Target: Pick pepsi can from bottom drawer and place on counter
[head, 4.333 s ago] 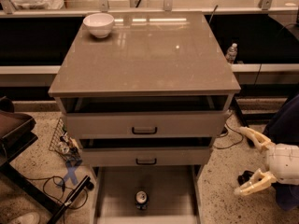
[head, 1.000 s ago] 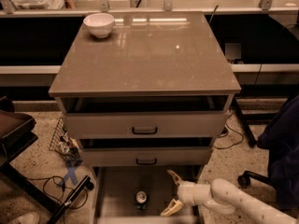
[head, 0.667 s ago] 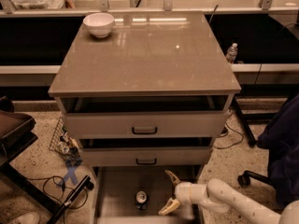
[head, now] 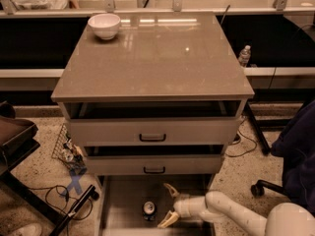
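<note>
The pepsi can (head: 149, 210) stands upright on the floor of the pulled-out bottom drawer (head: 123, 205), silver top up. My gripper (head: 168, 206) is inside the drawer just right of the can, its two pale fingers spread wide apart, one above and one below, pointing left at the can. It holds nothing. The white arm runs off to the lower right. The counter (head: 157, 58) is the glossy taupe slab on top of the cabinet.
A white bowl (head: 104, 25) sits at the counter's far left corner. Two pale drawers with black handles (head: 152, 137) stand slightly open above the bottom drawer. A clear bottle (head: 244, 56) stands behind right. A dark chair is at left, cables on the floor, a dark chair base at right.
My gripper came from the right side of the cabinet into the bottom drawer and has crept left, closer to the can. The can has not moved.
</note>
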Motion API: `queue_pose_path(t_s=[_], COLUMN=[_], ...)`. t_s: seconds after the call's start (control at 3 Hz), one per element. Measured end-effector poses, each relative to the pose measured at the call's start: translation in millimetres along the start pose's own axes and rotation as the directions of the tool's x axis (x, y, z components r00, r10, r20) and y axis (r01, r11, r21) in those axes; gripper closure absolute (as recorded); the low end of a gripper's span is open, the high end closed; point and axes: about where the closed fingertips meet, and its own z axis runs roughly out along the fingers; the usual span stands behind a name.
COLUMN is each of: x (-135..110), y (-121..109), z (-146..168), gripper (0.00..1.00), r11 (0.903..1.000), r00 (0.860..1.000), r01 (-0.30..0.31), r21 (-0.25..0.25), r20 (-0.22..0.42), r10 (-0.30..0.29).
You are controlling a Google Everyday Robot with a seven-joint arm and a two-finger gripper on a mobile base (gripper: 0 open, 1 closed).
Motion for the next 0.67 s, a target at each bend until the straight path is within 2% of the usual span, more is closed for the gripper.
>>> queue_pose_path(t_s=[0.67], x=[22.4], y=[21.5], z=[43.9], gripper=[0.0], r11=[0.998], r00=[0.999], r01=[-0.034], r21=[-0.053], r20=[0.015], r10=[0.035])
